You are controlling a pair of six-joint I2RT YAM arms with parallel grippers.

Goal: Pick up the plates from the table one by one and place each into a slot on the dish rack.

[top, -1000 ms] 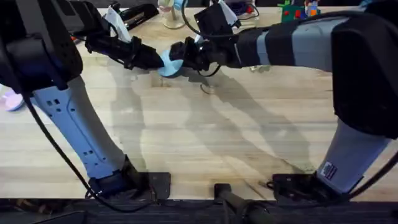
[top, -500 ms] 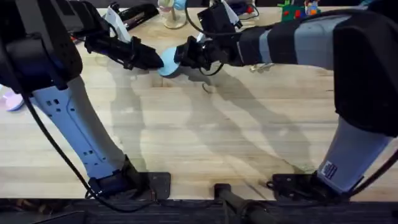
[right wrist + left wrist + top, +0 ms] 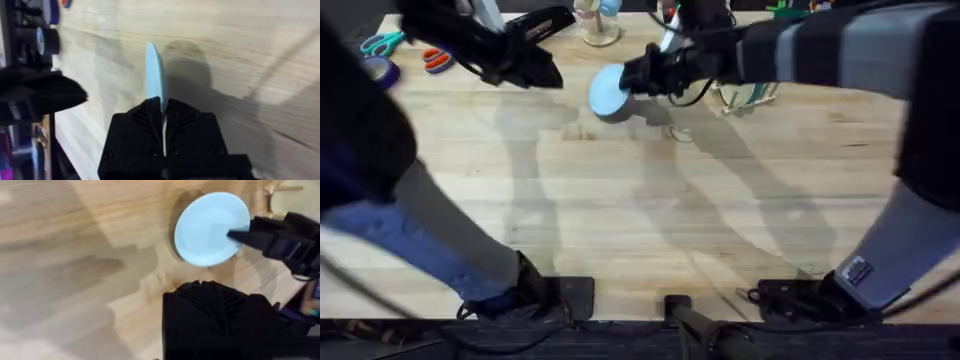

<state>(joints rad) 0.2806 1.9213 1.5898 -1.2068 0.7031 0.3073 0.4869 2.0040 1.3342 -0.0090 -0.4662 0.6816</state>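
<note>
One sky-blue plate (image 3: pixel 609 90) hangs above the pale wooden surface (image 3: pixel 650 210), no readable writing anywhere on it. At its nine o'clock the left gripper (image 3: pixel 548 76) hovers apart, its jaws shut. At its three o'clock the right gripper (image 3: pixel 638 78) is clamped narrowly on the plate's rim.

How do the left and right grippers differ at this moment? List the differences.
The right gripper has its jaws shut on the rim of the blue plate; the left gripper holds nothing and stands apart from that plate. In the overhead view, the right gripper reaches in from the right of the plate and the left gripper from its left, so they point toward each other. Both are black and hang over the far part of the table.
</note>
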